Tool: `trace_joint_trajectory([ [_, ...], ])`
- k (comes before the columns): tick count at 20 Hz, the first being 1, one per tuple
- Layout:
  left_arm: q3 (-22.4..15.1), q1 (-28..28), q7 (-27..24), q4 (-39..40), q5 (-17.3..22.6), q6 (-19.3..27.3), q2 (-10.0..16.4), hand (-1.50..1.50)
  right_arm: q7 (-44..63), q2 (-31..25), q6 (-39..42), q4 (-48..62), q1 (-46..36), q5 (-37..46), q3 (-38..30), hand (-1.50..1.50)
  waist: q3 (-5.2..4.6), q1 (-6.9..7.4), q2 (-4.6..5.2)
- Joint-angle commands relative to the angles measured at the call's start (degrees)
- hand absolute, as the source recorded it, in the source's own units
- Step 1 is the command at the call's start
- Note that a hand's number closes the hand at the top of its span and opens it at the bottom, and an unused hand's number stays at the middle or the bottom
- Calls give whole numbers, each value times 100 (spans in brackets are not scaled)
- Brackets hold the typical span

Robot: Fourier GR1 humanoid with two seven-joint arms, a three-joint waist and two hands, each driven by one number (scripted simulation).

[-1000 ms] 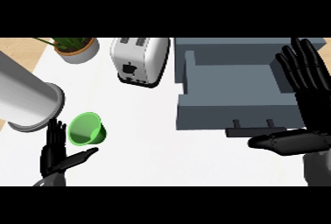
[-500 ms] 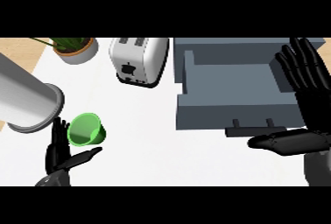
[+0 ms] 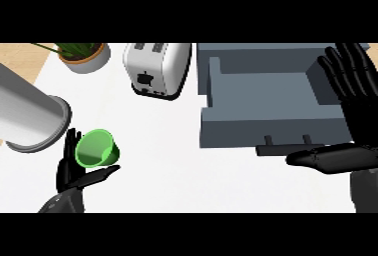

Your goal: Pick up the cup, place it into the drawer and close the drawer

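The left hand's [image 3: 76,169] fingers [image 3: 71,146] stand straight behind the cup [image 3: 96,149] while the thumb reaches straight along its near side, and the cup stands upright on the counter between them, mouth turned up. Just left of those fingers is a grey cylinder [image 3: 29,116]. Beyond their tips stand a plant [image 3: 83,54] and a toaster [image 3: 156,67].

The right hand [image 3: 362,122] is at the right edge, resting, fingers spread and pointing up, thumb reaching left (whether it touches the handle [image 3: 286,148] I cannot tell). Left of these fingers the drawer [image 3: 273,95] lies open, well apart from the cup, with bare counter [image 3: 184,170] between.
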Motion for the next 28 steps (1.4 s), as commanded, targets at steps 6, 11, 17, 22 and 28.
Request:
trace_joint_trajectory([
  [6,-43,-11,-1090,-396,-96,229,-176,150,-52,-3,-28,157,-107,45,-30,-150,-9,2,9],
  [11,13,-218,-1130,-400,-231,1319,-162,150,-159,-88,105,347,-228,18,-45,-150,-7,-9,20],
  [17,-13,-462,-1394,-527,-231,675,-550,150,-279,-54,96,480,-231,-49,-142,-150,-10,-19,29],
  [22,-339,-845,-1046,-947,-327,-206,-630,150,-207,-92,96,191,-20,14,-117,-150,0,8,-24],
  [28,-742,-1299,-145,-1762,-388,-222,-749,150,-40,-220,139,170,71,-133,-312,-150,18,156,-86],
])
